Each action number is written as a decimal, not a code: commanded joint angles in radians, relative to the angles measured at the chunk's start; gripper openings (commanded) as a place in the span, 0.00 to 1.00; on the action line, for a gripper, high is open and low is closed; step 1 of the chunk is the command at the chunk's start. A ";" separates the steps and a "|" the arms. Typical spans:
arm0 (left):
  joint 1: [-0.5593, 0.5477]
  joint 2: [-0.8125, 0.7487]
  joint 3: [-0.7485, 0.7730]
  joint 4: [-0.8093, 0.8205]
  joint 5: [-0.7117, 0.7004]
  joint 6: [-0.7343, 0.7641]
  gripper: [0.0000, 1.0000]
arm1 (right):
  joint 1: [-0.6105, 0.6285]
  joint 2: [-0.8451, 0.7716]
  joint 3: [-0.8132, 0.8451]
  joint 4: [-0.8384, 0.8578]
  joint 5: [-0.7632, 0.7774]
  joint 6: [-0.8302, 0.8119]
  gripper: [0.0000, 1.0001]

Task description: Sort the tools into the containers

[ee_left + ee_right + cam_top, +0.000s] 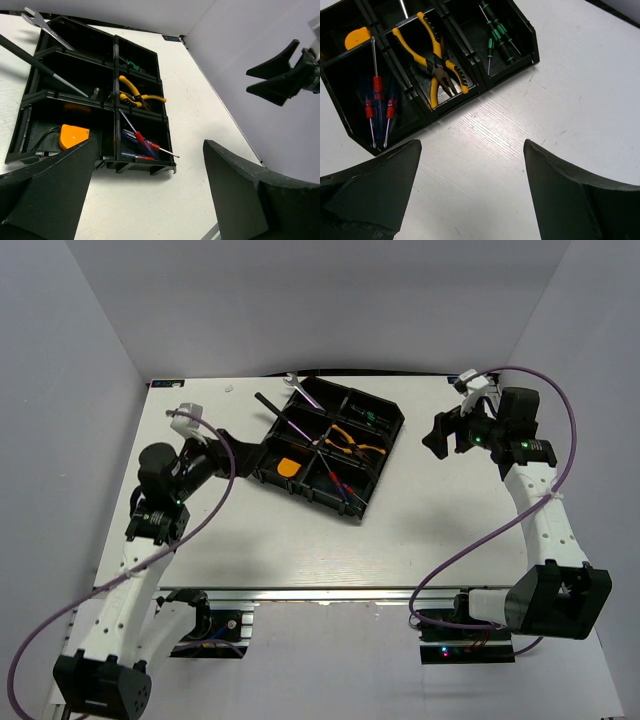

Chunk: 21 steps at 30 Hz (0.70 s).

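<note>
The black tray [383, 465] of containers lies at an angle in the middle of the table. It holds an orange tape measure [289, 468], yellow-handled pliers [350, 440], red and blue screwdrivers [345, 490] and green screwdrivers [368, 418]. A long black-handled screwdriver [283, 417] and the wrench [305, 390] poke out over its far-left rim. My left gripper [243, 452] hovers open just left of the tray, by the tape measure [73, 136], with nothing between its fingers. To the right of the tray my right gripper [440, 435] is open and empty above bare table, its wrist view showing the pliers [432, 55].
In the left wrist view my left gripper [150, 200] is over bare white table at the tray's near wall [140, 162], and the right gripper [280, 75] shows beyond. Grey walls close in the table on three sides. Purple cables loop from both arms.
</note>
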 commanded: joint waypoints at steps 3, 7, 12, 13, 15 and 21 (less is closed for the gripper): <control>0.000 -0.086 -0.065 -0.032 -0.010 0.013 0.98 | -0.005 -0.039 -0.011 0.059 0.087 0.141 0.90; 0.000 -0.137 -0.115 -0.013 -0.013 -0.018 0.98 | -0.005 -0.058 -0.041 0.088 0.139 0.173 0.90; 0.000 -0.148 -0.142 -0.006 -0.015 -0.027 0.98 | -0.005 -0.059 -0.047 0.092 0.187 0.187 0.89; 0.001 -0.148 -0.143 -0.006 -0.013 -0.025 0.98 | -0.005 -0.061 -0.050 0.092 0.196 0.189 0.90; 0.000 -0.149 -0.146 -0.006 -0.015 -0.025 0.98 | -0.005 -0.061 -0.053 0.095 0.207 0.190 0.89; 0.001 -0.156 -0.148 -0.008 -0.022 -0.030 0.98 | -0.005 -0.061 -0.058 0.097 0.227 0.196 0.89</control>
